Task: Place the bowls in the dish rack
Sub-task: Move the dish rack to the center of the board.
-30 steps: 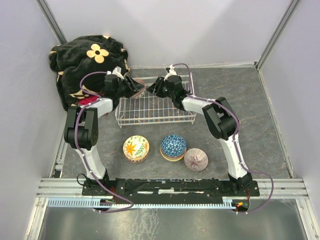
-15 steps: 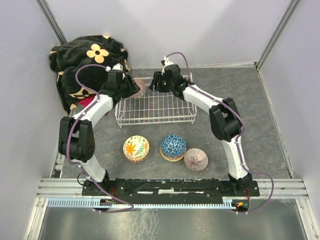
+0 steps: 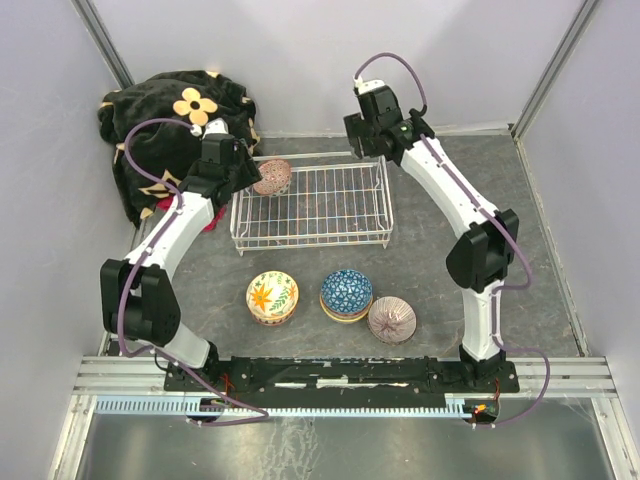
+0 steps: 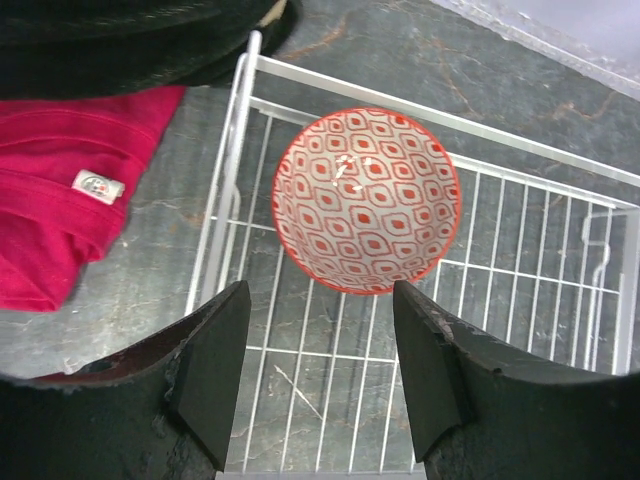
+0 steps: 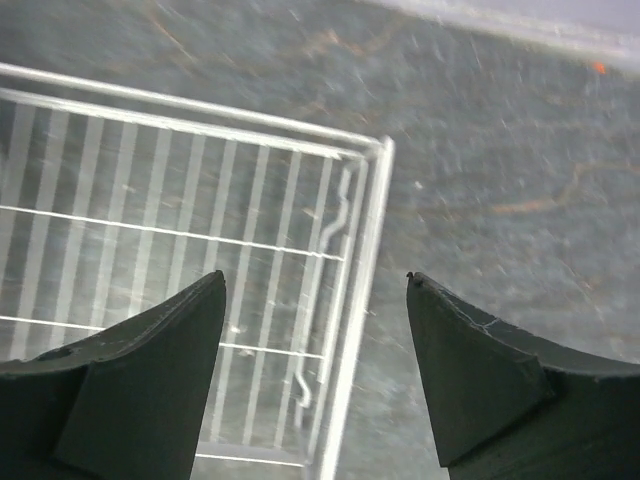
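The white wire dish rack (image 3: 362, 236) stands at the back middle of the table. A red-and-white patterned bowl (image 3: 272, 177) lies in its far left corner, also in the left wrist view (image 4: 366, 199). My left gripper (image 3: 245, 168) is open and empty, just left of and above that bowl (image 4: 318, 375). My right gripper (image 3: 362, 140) is open and empty, raised over the rack's far right corner (image 5: 365, 240). A yellow sunburst bowl (image 3: 272, 297), a blue bowl (image 3: 346, 293) and a purple-white bowl (image 3: 391, 320) sit on the table in front of the rack.
A black blanket with yellow flowers (image 3: 175, 125) is heaped at the back left, with a red cloth (image 4: 60, 210) beside the rack's left side. Grey walls close in on three sides.
Both grippers have pulled back from the rack's far edge. The left one has let go of the red-and-white bowl, which now lies in the rack. The right arm has risen and swung right.
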